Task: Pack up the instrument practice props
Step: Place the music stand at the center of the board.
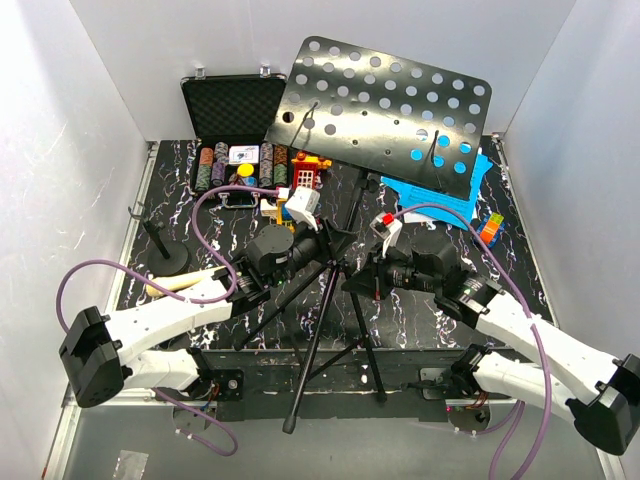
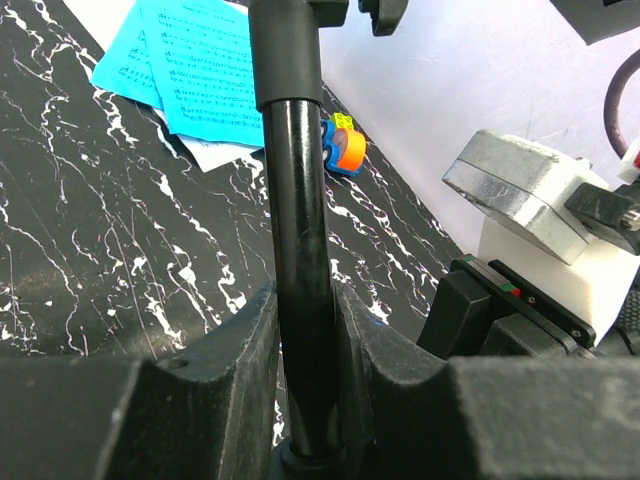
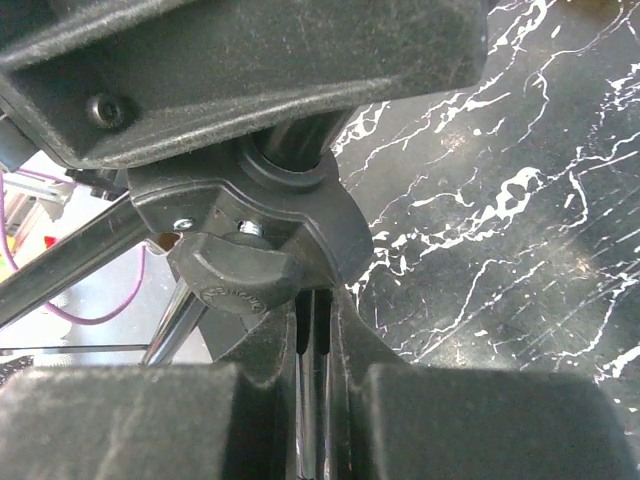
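— So, where's the music stand (image 1: 385, 105)?
— Mid-counter (image 1: 170, 195), tilted, with its spread tripod legs sticking out over the front edge. Its hole-punched desk tilts over the far half. Both arms reach in to its pole, one from each side.
— And the left pincer (image 2: 305, 325)?
— Pinching the pole. In its wrist view the black tube runs straight up between the two fingers (image 2: 215, 370), and both touch it.
— The right pincer (image 3: 315, 345)?
— Pressed together on the music stand too, right by the collar with the knob (image 3: 240, 285). Thin metal rods sit in the narrow slot between its fingers.
— The pages (image 1: 445, 190)?
— Blue, flat on the counter at the far right, partly under the desk's edge.
— The mic (image 1: 185, 283)?
— Cream, lying on the counter at the left, just beside the left arm. The mic stand (image 1: 168, 255) is near it, upright on its round base. Whether the two touch I can't tell.
— Anything else about?
— An open black case (image 1: 232, 108) at the far left, with rows of chips (image 1: 215, 160). Toy blocks (image 1: 305, 175) sit just beside those, beyond the left pincer. A coloured cube (image 1: 490, 230) lies at the right, near the pages.
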Action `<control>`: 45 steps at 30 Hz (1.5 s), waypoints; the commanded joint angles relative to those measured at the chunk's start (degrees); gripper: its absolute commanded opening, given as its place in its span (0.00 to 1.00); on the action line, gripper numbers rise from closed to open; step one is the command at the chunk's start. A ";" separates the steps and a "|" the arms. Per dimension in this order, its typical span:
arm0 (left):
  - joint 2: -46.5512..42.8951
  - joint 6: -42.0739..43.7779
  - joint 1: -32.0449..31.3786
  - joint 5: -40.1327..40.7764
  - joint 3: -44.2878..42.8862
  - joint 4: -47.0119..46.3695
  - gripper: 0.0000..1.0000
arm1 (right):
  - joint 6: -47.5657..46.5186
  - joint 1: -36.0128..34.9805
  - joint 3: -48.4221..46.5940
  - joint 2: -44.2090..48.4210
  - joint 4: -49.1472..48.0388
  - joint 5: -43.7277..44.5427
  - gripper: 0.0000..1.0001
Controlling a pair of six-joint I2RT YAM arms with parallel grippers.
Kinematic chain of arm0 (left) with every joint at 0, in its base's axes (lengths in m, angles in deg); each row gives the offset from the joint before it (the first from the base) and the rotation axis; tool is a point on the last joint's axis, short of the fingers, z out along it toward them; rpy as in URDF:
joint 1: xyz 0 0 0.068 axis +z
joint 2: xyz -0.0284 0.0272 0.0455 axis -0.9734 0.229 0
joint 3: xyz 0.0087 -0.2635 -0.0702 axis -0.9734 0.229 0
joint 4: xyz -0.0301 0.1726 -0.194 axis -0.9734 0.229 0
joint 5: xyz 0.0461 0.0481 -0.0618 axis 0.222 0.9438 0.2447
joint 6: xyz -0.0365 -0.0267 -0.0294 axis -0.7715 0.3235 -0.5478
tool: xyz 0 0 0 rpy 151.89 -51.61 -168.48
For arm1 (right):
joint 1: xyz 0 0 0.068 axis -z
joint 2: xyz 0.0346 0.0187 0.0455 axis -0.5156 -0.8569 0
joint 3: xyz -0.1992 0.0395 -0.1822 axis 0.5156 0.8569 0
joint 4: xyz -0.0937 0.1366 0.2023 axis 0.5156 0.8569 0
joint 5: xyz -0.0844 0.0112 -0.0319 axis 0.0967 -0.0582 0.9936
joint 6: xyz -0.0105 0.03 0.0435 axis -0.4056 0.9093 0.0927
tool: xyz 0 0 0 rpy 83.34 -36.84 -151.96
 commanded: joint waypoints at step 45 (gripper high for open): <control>13.85 4.86 2.00 14.75 -1.06 -11.11 0.00 | 1.25 13.92 -4.79 -16.07 -4.20 0.14 0.01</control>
